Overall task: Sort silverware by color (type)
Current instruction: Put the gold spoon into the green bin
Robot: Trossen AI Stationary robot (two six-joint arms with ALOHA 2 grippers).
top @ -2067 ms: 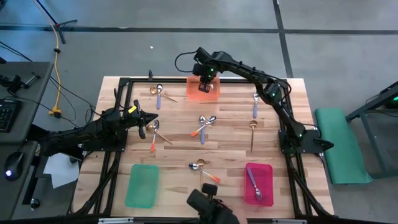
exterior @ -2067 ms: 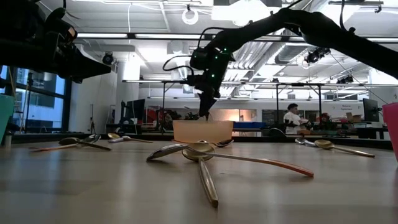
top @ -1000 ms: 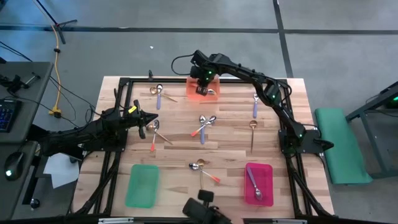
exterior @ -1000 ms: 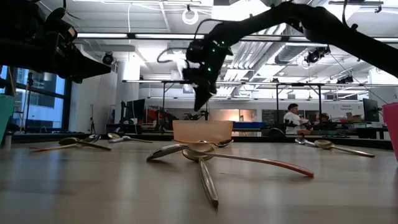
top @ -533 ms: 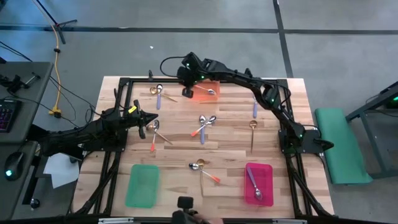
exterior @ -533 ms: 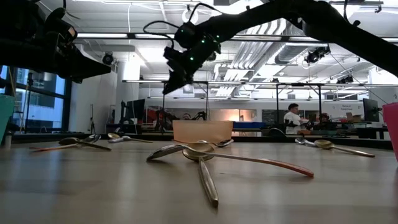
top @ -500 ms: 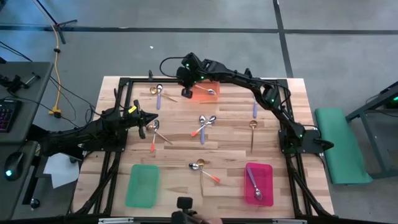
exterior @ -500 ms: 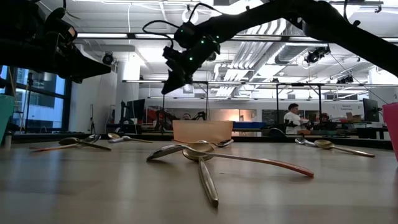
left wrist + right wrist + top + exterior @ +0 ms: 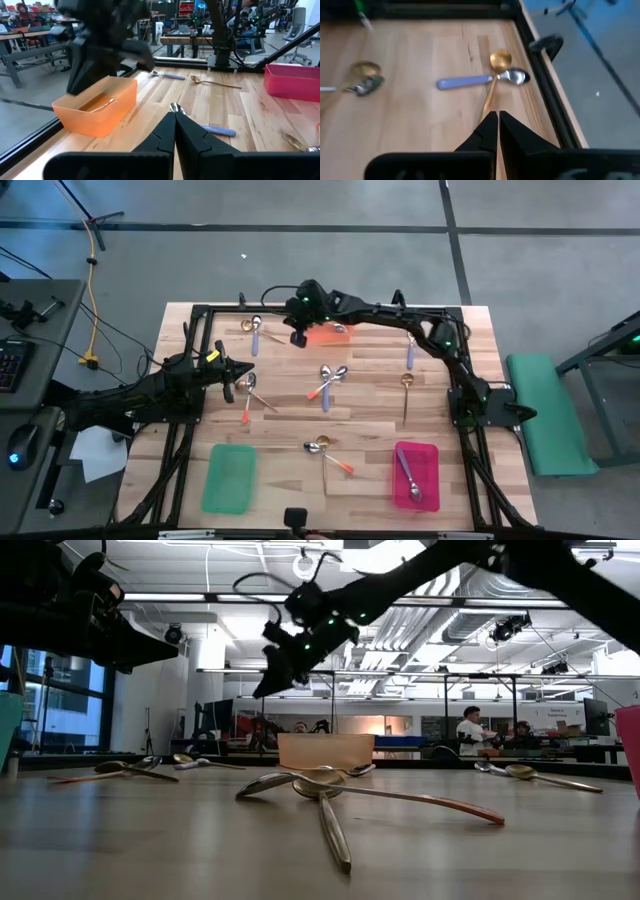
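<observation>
The right gripper [image 9: 297, 332] hangs over the far edge of the table, just beside the orange tray [image 9: 335, 337], its two dark fingers [image 9: 496, 131] pressed together with nothing between them. Straight ahead of it in the right wrist view lie two crossed spoons: a purple-handled spoon [image 9: 480, 80] with a shiny silver bowl, and a slim all-gold spoon [image 9: 495, 77] whose round bowl sits beside that silver bowl. From above, the same pair [image 9: 257, 331] lies towards the table's left side from the gripper, near the far-left corner. The purple handle's long axis runs roughly towards the front of the table, and the gold one slants across it, so the two touch where they cross. Both grippers are about equally near the pair here.

The left gripper [image 9: 232, 371] waits well above the left side of the table, its fingers [image 9: 172, 131] also closed and empty, next to another cluster of spoons [image 9: 246, 392].

One silver spoon [image 9: 109, 103] already rests inside the orange tray, a smooth, translucent plastic box with straight walls. The remaining spoons are scattered over the pale wooden table [image 9: 370, 405]; some of their handles are matte plastic, the bowls polished metal, likely slippery to pinch
</observation>
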